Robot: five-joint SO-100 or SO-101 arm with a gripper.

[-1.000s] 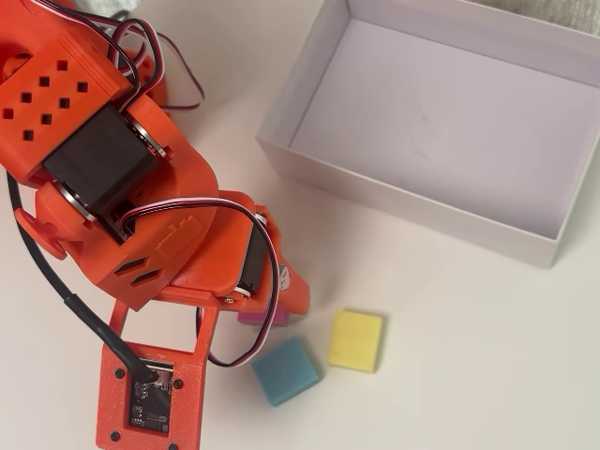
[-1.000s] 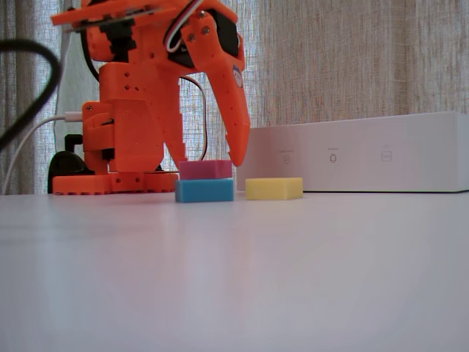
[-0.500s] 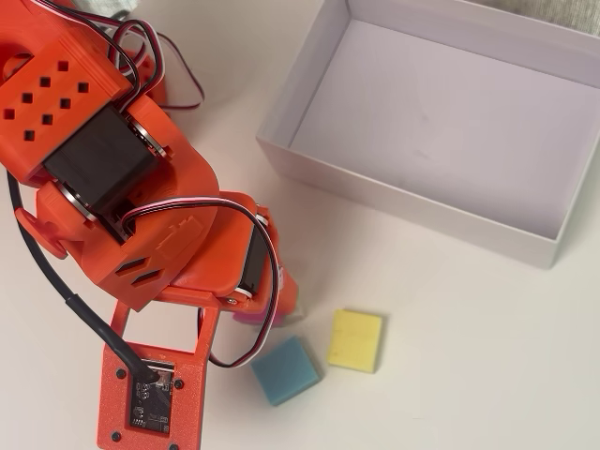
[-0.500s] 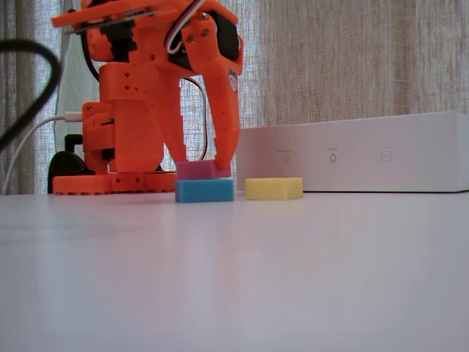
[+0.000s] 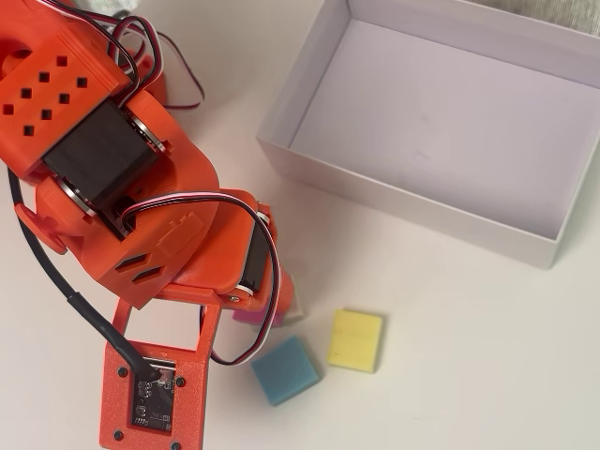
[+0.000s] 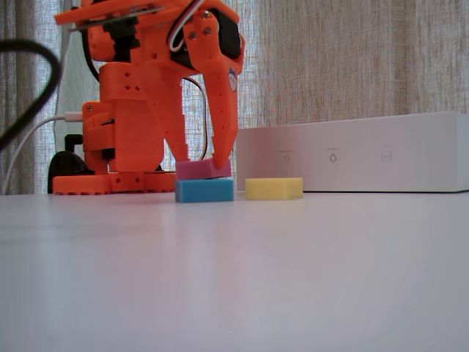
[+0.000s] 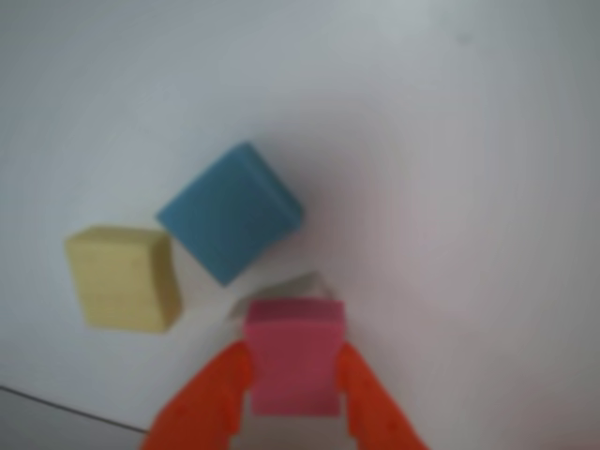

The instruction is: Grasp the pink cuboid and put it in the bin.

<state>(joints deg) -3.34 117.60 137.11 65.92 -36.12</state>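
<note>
Hand (image 7: 292, 375) clamped on pink cuboid (image 7: 293, 356), raised just off surface (image 7: 469, 187) beside blue block (image 7: 230, 211) and yellow block (image 7: 122, 277); bin (image 5: 412, 202) well apart.

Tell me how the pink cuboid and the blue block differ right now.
The pink cuboid sits between the gripper fingers; the blue block lies free on the table. In the fixed view, pink appears higher than blue, likely lifted. Pink lines up with the fingers; blue sits turned diagonally in the wrist view. Both are small, flat blocks of similar size.
</note>
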